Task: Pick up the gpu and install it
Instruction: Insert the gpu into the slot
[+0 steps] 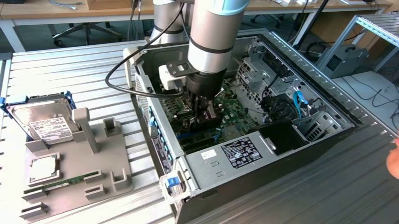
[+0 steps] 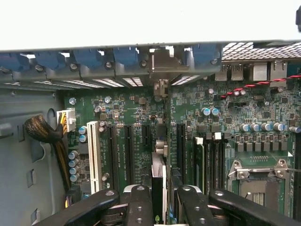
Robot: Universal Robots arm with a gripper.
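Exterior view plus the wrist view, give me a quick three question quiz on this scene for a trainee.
1. True or false: the gripper is down inside the open case.
2. What is clamped in the gripper? A a screwdriver; B the gpu; C nothing.
3. In the exterior view, on which side of the case does the hard drive lie?

Key
1. True.
2. B: the gpu, seen edge-on over the motherboard slots.
3. On the exterior view's left, outside the case.
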